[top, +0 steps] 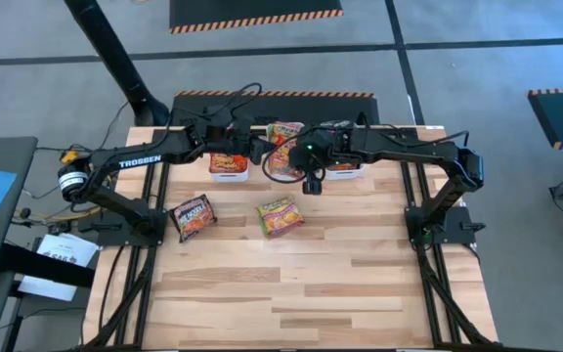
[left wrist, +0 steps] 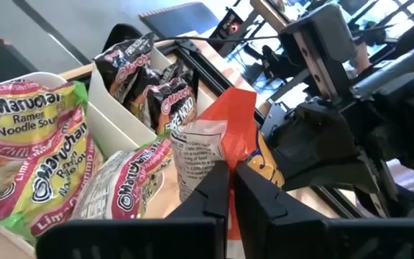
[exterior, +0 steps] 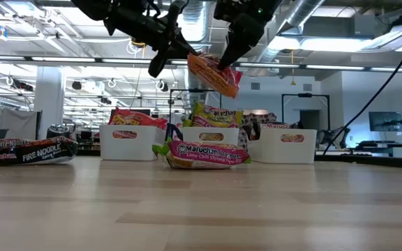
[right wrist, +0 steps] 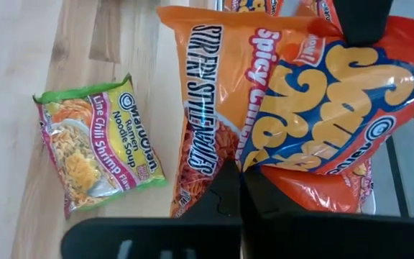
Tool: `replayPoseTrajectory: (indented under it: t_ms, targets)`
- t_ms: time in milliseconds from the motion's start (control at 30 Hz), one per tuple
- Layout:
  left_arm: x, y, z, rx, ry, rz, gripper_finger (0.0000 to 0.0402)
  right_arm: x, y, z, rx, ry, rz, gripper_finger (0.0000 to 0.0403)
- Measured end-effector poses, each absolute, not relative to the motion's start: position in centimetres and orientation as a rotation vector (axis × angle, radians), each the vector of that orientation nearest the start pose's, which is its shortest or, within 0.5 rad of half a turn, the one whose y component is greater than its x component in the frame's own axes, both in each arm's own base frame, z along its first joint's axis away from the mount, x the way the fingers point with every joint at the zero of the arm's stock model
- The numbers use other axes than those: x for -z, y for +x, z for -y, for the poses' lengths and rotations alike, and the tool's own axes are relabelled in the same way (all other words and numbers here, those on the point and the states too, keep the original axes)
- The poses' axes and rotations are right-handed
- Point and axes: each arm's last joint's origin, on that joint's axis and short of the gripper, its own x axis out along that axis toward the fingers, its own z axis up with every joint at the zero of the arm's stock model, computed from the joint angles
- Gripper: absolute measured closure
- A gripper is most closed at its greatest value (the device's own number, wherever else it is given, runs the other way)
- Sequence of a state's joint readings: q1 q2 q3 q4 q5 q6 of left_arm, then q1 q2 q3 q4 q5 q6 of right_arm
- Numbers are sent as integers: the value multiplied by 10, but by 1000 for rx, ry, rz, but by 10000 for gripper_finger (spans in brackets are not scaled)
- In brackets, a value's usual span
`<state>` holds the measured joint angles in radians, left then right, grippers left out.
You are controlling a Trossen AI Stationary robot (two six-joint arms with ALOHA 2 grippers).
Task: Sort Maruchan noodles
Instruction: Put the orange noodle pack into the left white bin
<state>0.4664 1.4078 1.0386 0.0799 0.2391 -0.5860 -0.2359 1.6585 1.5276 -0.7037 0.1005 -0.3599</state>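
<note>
Above the far middle of the table, toward twelve o'clock in the overhead view, both arms meet on one crinkly orange plastic ramen packet (exterior: 215,72). The left gripper (left wrist: 231,173) is clenched on one edge of it, fingers pinched onto the printed back panel, while the right gripper (right wrist: 240,173) is clamped on the opposite edge, so the packet hangs in the air between them. This looks like a handover: two grips at once keep the slippery wrapper from dropping while it changes arms.

Directly below, along the far edge, stand three white rectangular plastic bins (top: 229,174), each already loaded with one kind, which suggests the orange packet is bound for the left bin with its matching reds.

Farther out, nearer the table's centre, a green-yellow lime chili shrimp packet (top: 280,216) lies flat on the light wooden tabletop (top: 291,293), and at about nine o'clock from it rests a black fire-noodle packet (top: 193,217), the two well apart. Both lie unsorted, probably waiting their turn.
</note>
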Motion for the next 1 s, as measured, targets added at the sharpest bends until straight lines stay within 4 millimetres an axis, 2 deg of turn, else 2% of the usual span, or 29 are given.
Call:
replayPoseTrajectory:
  t_ms: [400, 700, 833, 1000]
  targets:
    - [-313, 280, -133, -283, -635, -202, 401, -324, 348, 88, 181, -265, -873, 386]
    - [-316, 279, -132, -261, -636, -183, 400, -325, 349, 88, 183, -274, -856, 399]
    - [-318, 278, -133, -183, -678, -188, 376, -325, 349, 88, 180, -275, -859, 400]
    - [-320, 274, -141, -181, -746, -154, 317, -326, 349, 88, 183, -274, -855, 402]
